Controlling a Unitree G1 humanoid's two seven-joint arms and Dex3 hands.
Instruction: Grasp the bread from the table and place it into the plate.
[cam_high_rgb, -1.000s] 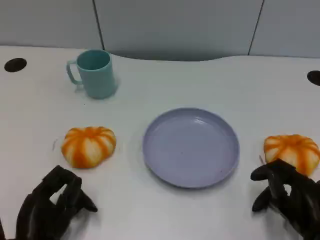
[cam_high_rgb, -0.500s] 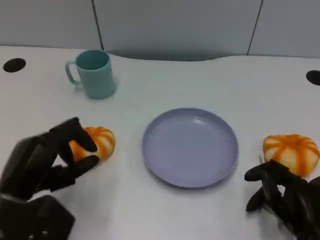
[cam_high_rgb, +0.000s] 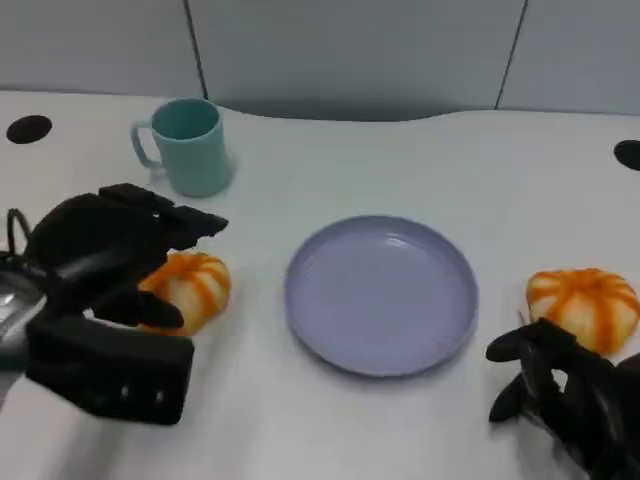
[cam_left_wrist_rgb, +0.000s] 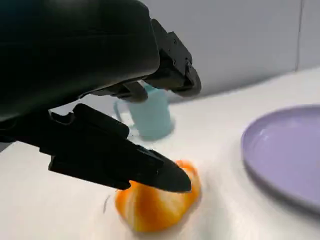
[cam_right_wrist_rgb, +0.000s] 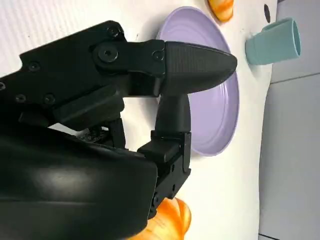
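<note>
Left hand (cam_high_rgb: 110, 255) fingers spread over, not grasping, the ribbed orange-white bread roll (cam_high_rgb: 195, 287); smooth round lavender plate (cam_high_rgb: 380, 295) mid-tabletop; right hand (cam_high_rgb: 570, 395) released beside second roll (cam_high_rgb: 583, 304); teal mug (cam_high_rgb: 188, 146) behind.

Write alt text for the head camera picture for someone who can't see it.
The robot's left hand reaches with spread fingers over an orange-and-white bread roll on a white table, left of an empty lavender plate. A second roll lies right of the plate, just beyond the right hand; a teal mug stands farther back.
</note>
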